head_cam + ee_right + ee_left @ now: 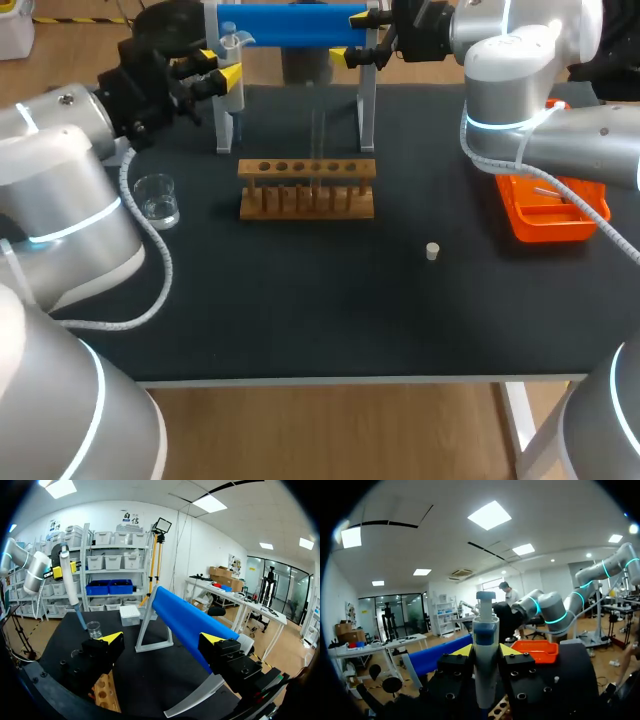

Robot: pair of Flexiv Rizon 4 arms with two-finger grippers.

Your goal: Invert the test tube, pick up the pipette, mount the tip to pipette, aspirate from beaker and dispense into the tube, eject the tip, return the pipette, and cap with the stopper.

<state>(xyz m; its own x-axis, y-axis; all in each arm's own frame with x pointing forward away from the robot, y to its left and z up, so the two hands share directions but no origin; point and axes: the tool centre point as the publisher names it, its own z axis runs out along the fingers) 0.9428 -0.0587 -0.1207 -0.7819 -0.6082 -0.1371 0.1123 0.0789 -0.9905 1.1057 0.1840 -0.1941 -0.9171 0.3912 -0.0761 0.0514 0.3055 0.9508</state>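
The left gripper (485, 651) grips the pipette (485, 630) mid-barrel, jaws closed on light, stiff, probably slippery plastic. The right gripper (164, 638) hangs empty, jaws wide.

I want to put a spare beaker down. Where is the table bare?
Bare: the wide front strip of table before the rack and stopper, and the gap between rack and orange tray. Crowded: the back, around the stand, left gripper and right gripper.

Place: a laboratory work station, as I find it, with one black desk (300, 310) bearing a wooden test-tube rack (307, 188), a clear glass beaker (157, 199), a blue-and-white pipette (485, 655) beside a blue-topped stand (290, 25), an orange plastic tray (545, 212) and a small white stopper (432, 251).
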